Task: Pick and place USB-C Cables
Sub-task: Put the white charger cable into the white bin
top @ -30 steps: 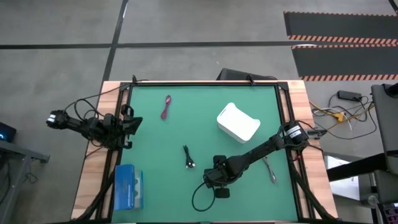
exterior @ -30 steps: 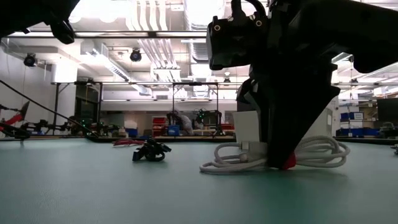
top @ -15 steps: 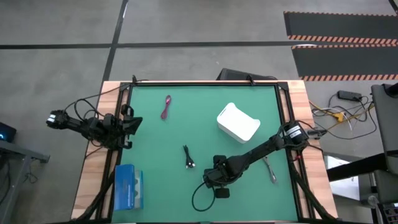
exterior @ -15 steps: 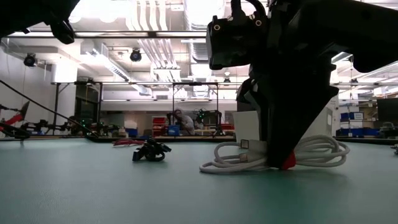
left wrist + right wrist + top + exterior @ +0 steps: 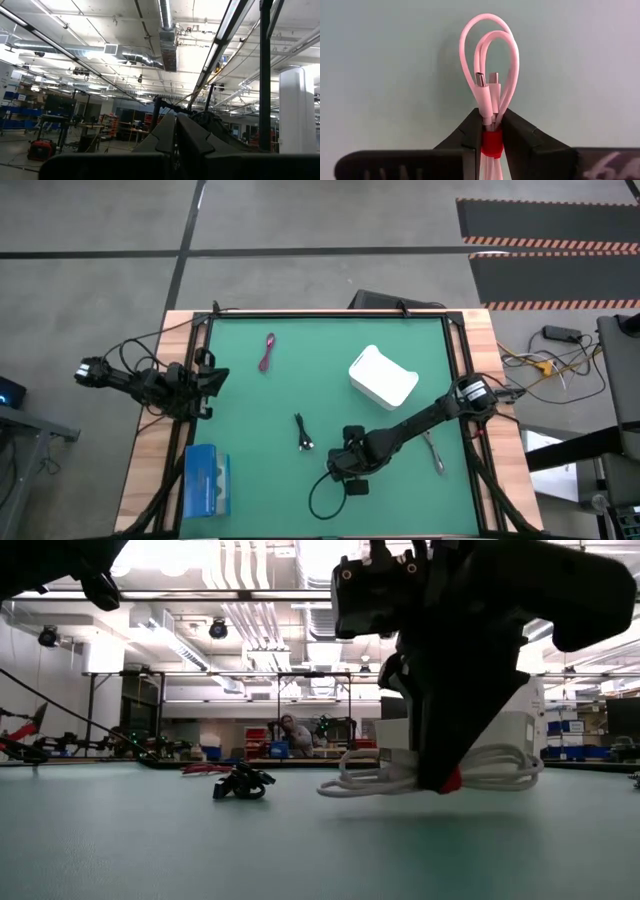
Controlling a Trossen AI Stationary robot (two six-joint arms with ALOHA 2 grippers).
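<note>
White cable (image 5: 490, 75), looped, red tie at its waist, hangs just above the mat at lower centre of the low view. Black cable (image 5: 304, 432) lies bundled left of centre in the high view; magenta cable (image 5: 267, 352) lies upper left; grey cable (image 5: 435, 453) lower right

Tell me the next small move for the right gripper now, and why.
Probably keep raising. The right gripper is clamped at the red-pink tie of the coiled white cable, and the low view shows the bundle just clear of the green mat, so more height before carrying it toward the white box seems wise.
</note>
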